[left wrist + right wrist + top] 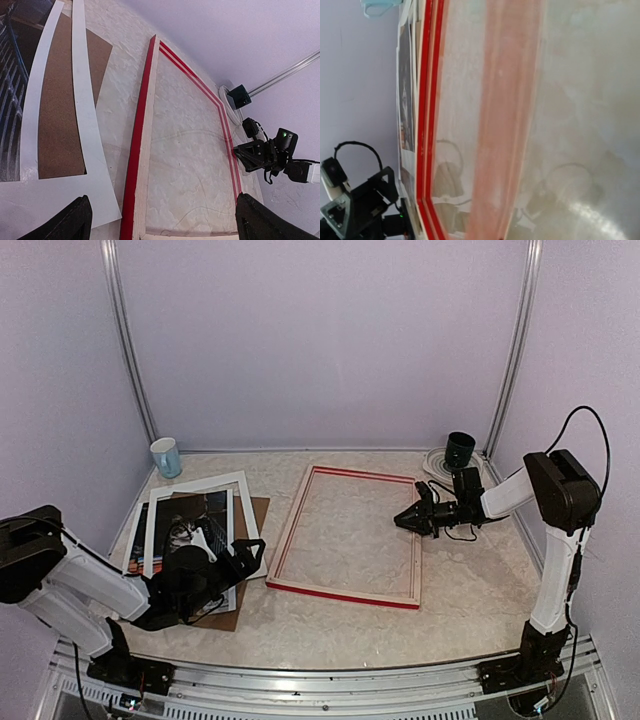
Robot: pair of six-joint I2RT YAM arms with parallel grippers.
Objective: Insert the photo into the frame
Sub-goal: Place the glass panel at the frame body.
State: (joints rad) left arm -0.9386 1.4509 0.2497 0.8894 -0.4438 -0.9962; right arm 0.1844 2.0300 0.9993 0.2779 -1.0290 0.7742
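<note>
left claw (240,552) hovering released beside the photo (178,525), right claw (405,521) hanging at the right rail of the frame (340,590), nearly closed

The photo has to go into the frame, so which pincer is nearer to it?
Left. The left pincer hovers by the photo's right edge; the right pincer is across the frame, by its right rail.
</note>
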